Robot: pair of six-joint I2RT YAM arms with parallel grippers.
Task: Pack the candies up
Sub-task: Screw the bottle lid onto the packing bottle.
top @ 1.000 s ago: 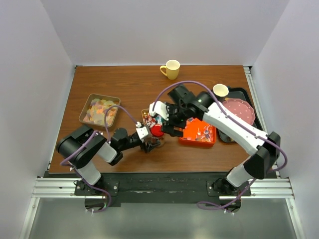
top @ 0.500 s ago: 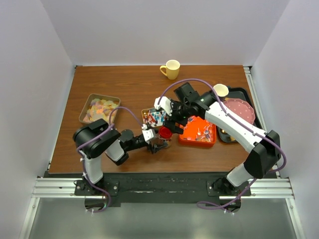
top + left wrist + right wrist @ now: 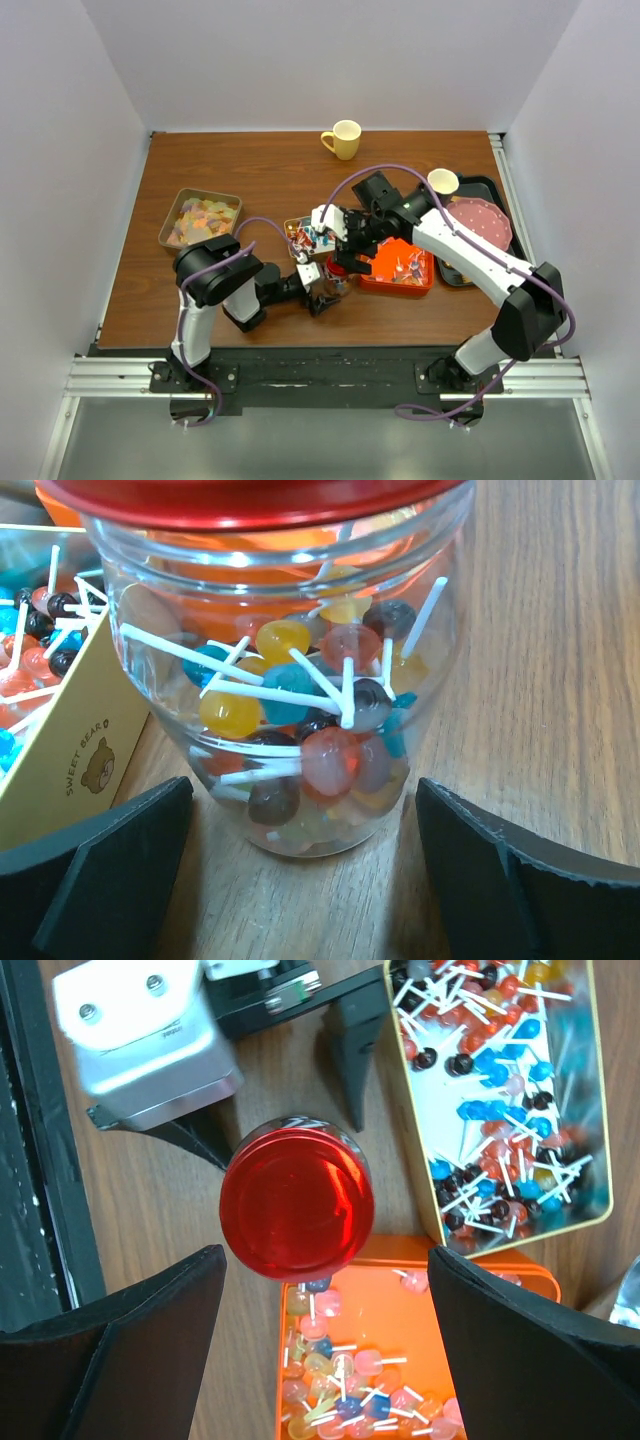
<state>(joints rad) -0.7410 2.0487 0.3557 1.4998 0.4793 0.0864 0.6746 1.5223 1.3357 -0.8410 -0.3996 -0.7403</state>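
Note:
A clear jar (image 3: 300, 680) with a red lid (image 3: 296, 1205) stands on the table, holding several stick candies (image 3: 330, 755). My left gripper (image 3: 303, 800) is open, one finger on each side of the jar's base with a gap to both. My right gripper (image 3: 325, 1255) hangs open above the lid, over the jar and the orange tray's edge, holding nothing. More candies lie in the orange tray (image 3: 470, 1285), in a gold tin (image 3: 590, 1110) and in a far-left tin (image 3: 200, 220). From above, the right gripper (image 3: 345, 255) hides part of the jar's lid.
A yellow mug (image 3: 343, 139) stands at the back. At right a black tray (image 3: 497, 188) carries a pink dotted plate (image 3: 478, 222), with a paper cup (image 3: 442, 181) beside them. The gold tin sits just left of the jar, the orange tray just right.
The left gripper carried the jar to the right, beside the orange tray, and its jaws have widened off it. The right gripper came lower above the jar's lid.

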